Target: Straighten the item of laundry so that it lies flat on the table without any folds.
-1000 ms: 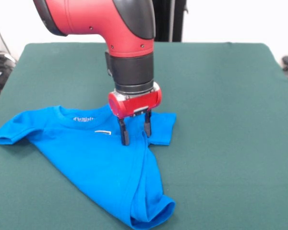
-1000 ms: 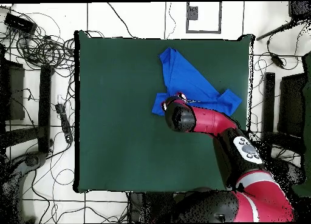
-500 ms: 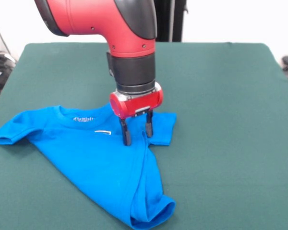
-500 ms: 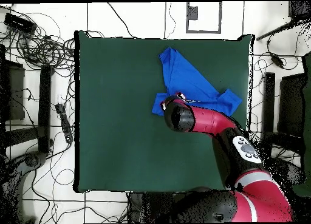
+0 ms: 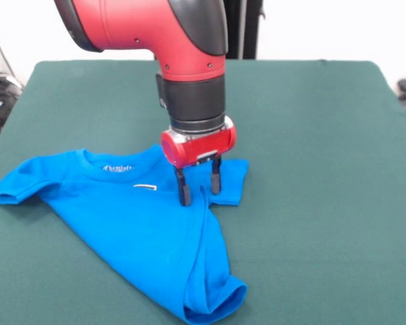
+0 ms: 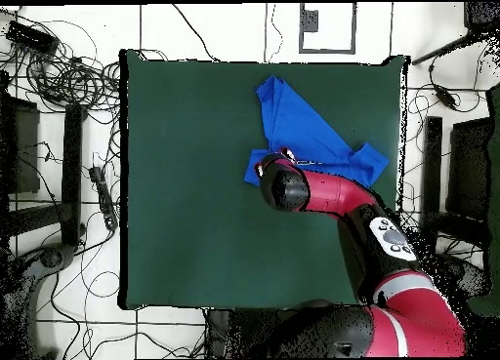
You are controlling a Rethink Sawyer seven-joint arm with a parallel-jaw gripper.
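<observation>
A red-and-black pincer (image 5: 199, 189) stands open, fingers spread and pointing down onto a crumpled blue T-shirt (image 5: 145, 220) — green table (image 5: 311, 135) all around it.

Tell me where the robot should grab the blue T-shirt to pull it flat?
Probably the bunched hem corner of the bright blue cotton T-shirt, nearest the camera in the front view, gripped from above. The fabric doubles over there. The open end effector now stands at the upper tip of the folded-over flap, another fair spot.
</observation>
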